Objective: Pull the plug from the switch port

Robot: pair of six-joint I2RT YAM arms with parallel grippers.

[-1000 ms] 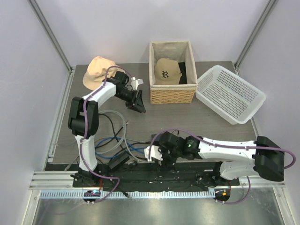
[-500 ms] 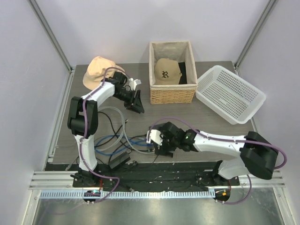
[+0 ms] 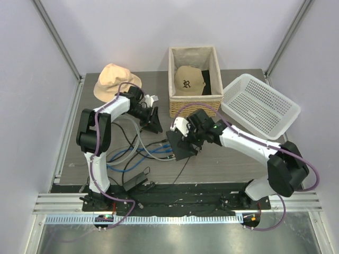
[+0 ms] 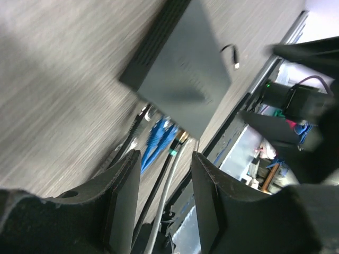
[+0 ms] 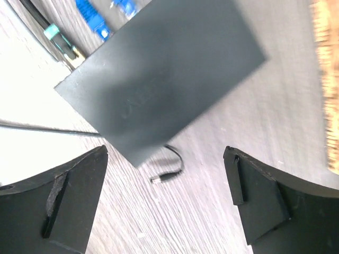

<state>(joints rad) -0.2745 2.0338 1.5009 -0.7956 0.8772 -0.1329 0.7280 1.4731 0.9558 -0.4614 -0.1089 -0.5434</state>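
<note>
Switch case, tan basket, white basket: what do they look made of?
Switch: matte dark-grey case, smooth, soft sheen; painted metal or plastic, can't tell. Tan basket: woven wicker, cloth-like lining. White basket: likely moulded plastic, regular perforated grid.

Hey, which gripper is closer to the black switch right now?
Right. The right gripper hangs just above the switch, jaws wide apart. The left gripper is clear of it, off to the switch's left and farther back, toward the peach cap.
</note>
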